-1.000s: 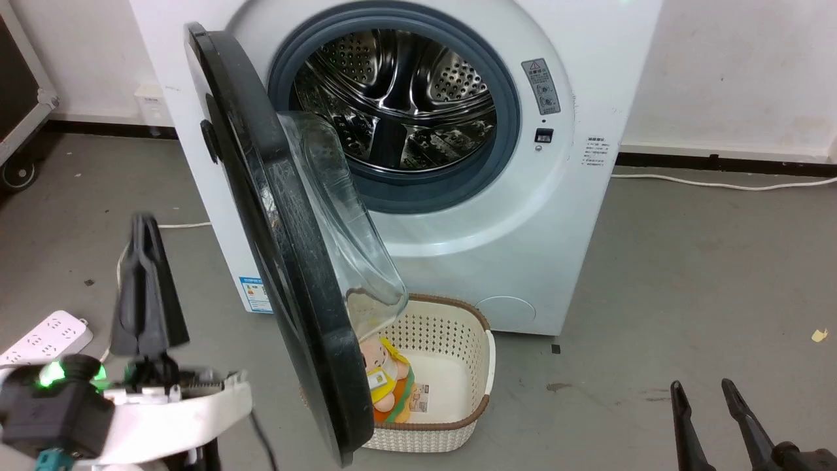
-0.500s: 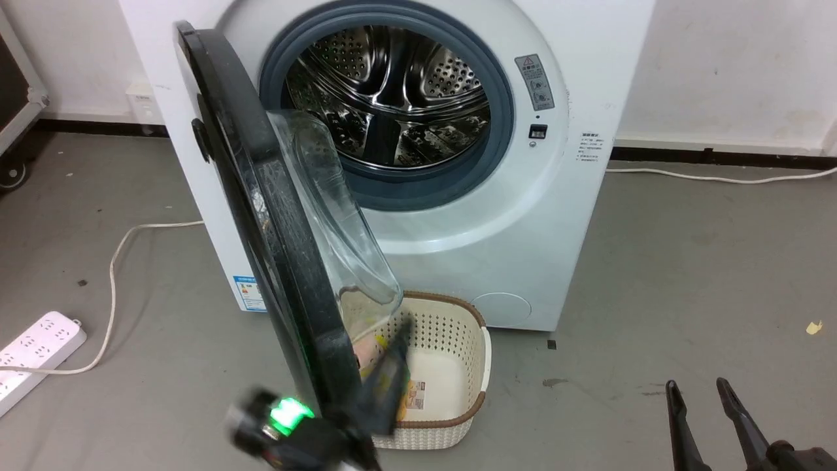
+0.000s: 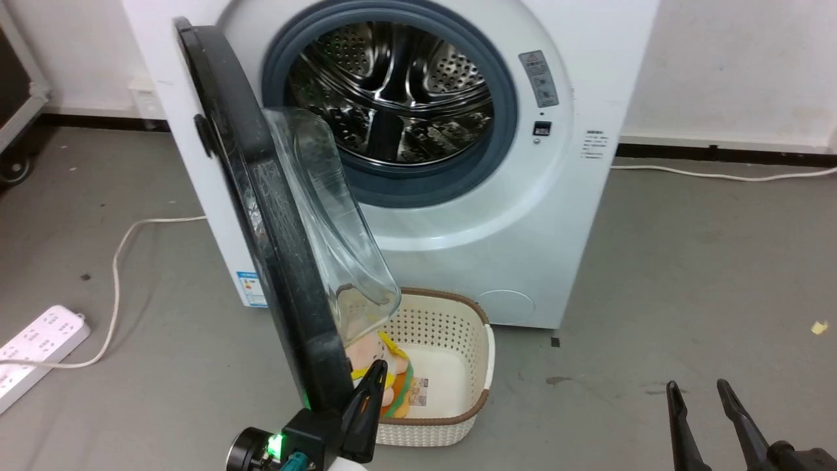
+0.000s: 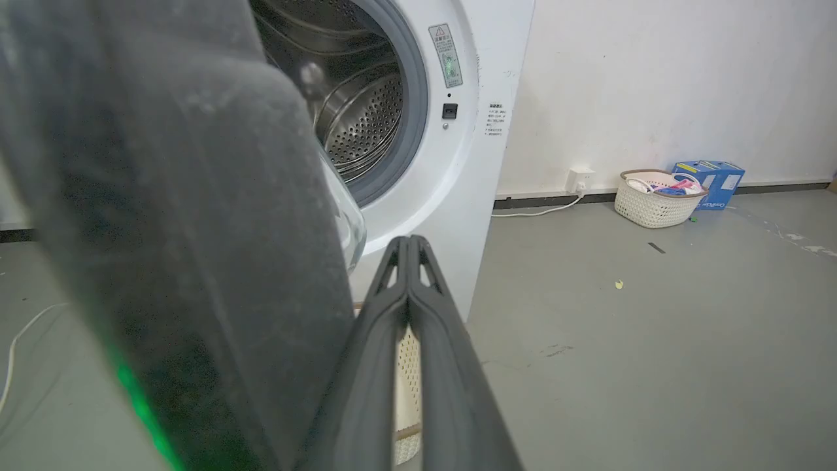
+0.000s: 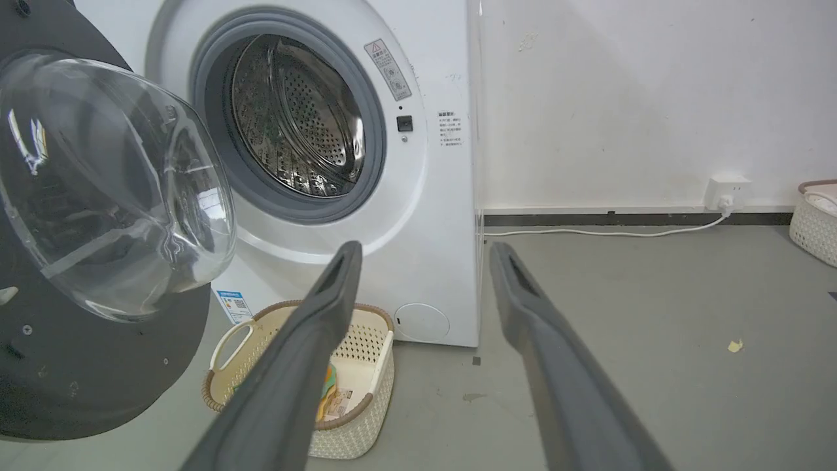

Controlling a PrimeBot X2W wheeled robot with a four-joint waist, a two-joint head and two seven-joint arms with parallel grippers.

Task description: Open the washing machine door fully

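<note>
You see the washing machine door [image 3: 258, 196] swung out from the washing machine [image 3: 510, 235]. It hangs on the hinge at the head view's left and stands nearly edge-on to that camera. Its clear glass bowl [image 3: 327, 216] bulges to the right, and the steel drum [image 3: 399, 91] lies fully exposed. The door's lower rim hangs above the left end of the cream basket [image 3: 467, 313] on the floor, where a plush toy [image 3: 386, 363] lies.

Your left pincer [image 3: 378, 383] has its fingers pressed together with nothing between them. It points forward just beside the lower rim on the bowl side; you cannot tell whether it touches the rim. Your right pincer [image 3: 698, 387] is spread wide and empty, low on the right over the grey floor [image 3: 686, 275], well apart from the door.
</note>
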